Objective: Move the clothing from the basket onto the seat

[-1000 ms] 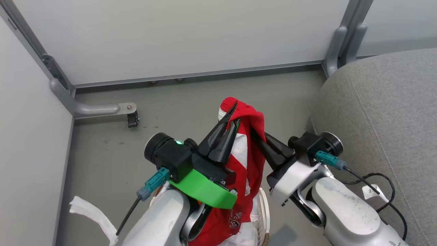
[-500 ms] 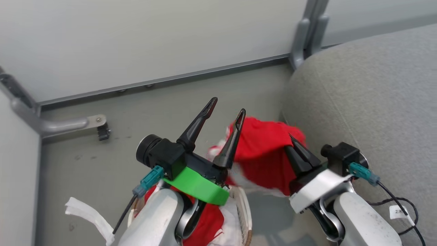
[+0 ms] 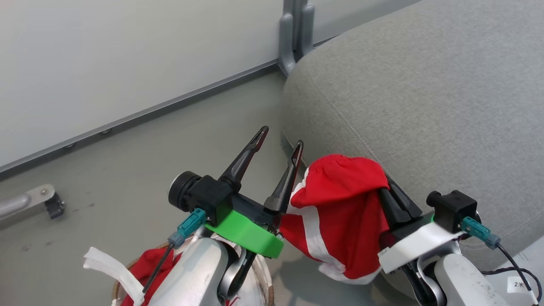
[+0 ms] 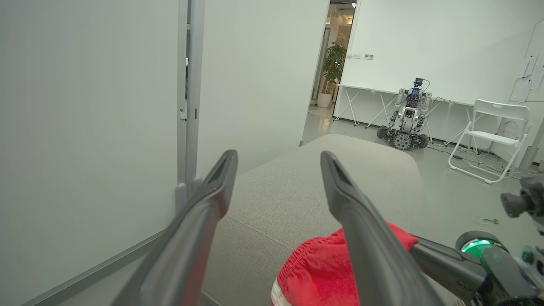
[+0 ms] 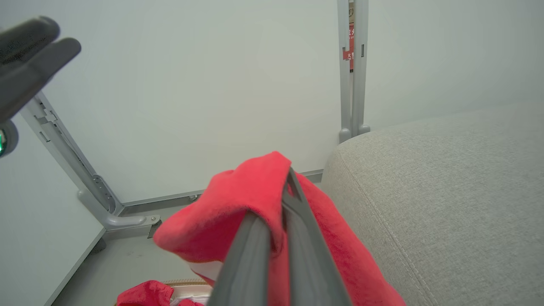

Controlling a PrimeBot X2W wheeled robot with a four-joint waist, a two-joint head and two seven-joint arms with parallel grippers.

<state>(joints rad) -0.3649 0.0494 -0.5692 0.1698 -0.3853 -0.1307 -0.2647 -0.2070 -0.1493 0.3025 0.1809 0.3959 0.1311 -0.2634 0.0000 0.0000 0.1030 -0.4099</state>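
A piece of the clothing, red with white stripes, hangs from my right gripper, which is shut on it right at the seat's rounded front edge. The cloth drapes over the fingers and hides their tips. The right wrist view shows the shut right gripper pinching the red fabric. My left gripper stands open and empty just left of the garment. The grey seat spreads to the right. More red clothing lies in the basket under my left arm.
White partition walls with a grey metal post close off the far side. A metal foot with a caster sits on the floor at the left. A black cable trails by my right arm. Another robot and a white chair stand far off.
My left gripper has let go of the garment and opened. The right gripper has carried the garment to the right, up to the seat. The head view has swung right.
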